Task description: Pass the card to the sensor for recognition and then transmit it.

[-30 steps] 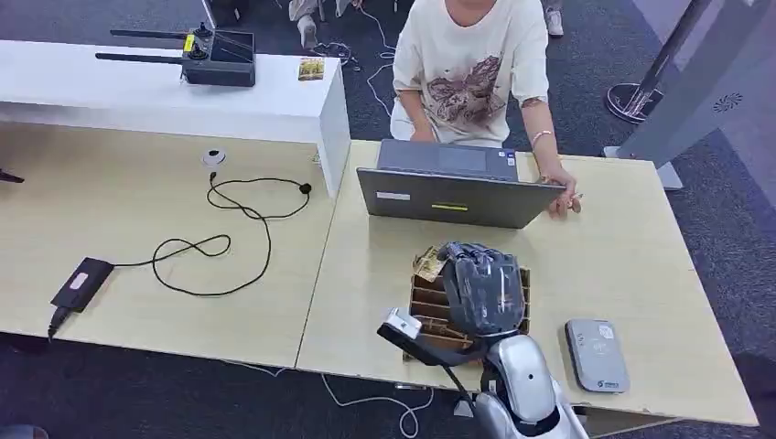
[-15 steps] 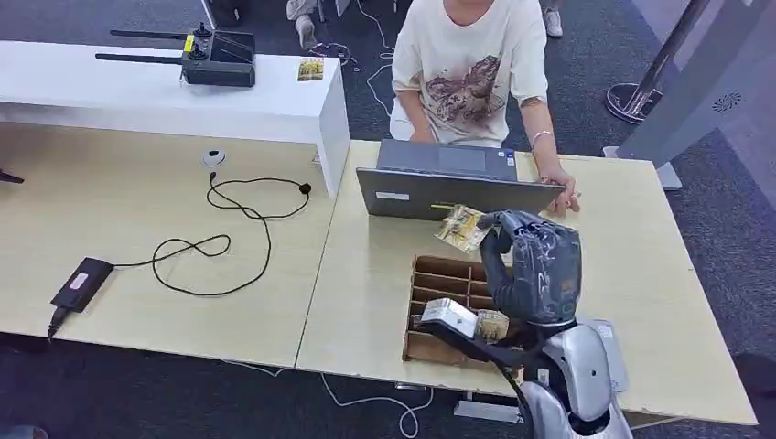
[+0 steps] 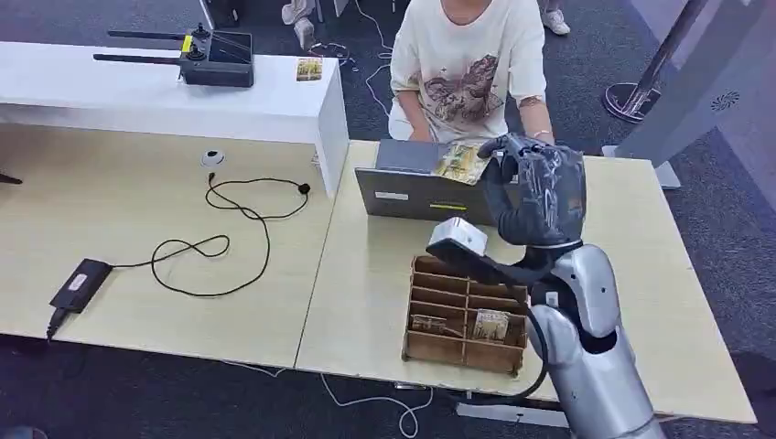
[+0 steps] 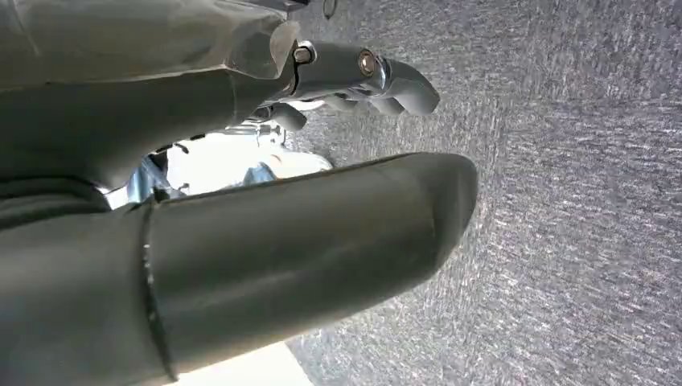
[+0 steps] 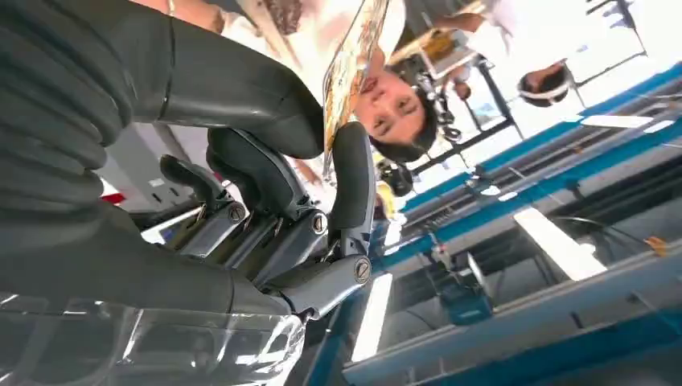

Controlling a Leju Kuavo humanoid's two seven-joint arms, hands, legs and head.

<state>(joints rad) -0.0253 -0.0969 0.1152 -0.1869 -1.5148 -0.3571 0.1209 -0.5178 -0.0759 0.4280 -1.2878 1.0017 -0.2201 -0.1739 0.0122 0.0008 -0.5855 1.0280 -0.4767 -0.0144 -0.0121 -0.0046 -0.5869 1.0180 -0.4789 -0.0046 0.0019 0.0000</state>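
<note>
Right hand (image 3: pixel 535 197), raised high: pinches small yellow-printed card (image 3: pixel 460 162) by one edge betw. thumb and a fingertip, other fingers curled loosely. Holds card tilted, in the air above lid of grey open laptop (image 3: pixel 403 192), just in front of person in cream T-shirt (image 3: pixel 467 64) seated at far side of pale wooden bench (image 3: pixel 366 274). Below the forearm: brown wooden divided tray (image 3: pixel 439 274), w/ a couple more cards (image 3: pixel 491 323) in near compartments. Left hand (image 4: pixel 354 68): hangs over grey carpet (image 4: pixel 579 201), fingers apart, grips nothing.

Risks, as a judgement:
- Thin edge-pinch, so possible slip or twist of card during swing to sensor; drop onto laptop or into tray, then re-pick needed.
- Travels close to laptop lid and person's arm; possible knock on either w/ a wide swing.
- Tilted card over reader may mean no read; needs flat, close pass.
- Forearm blocks head view of reader spot; harder aiming.

Vs. 1 s ago: then down in tray, fingers on card. Half a sec ago: card lifted, just past tray's far edge. Now much higher and further out, over laptop. Flat grey card reader, then at bench's near right edge, now hidden behind forearm.
</note>
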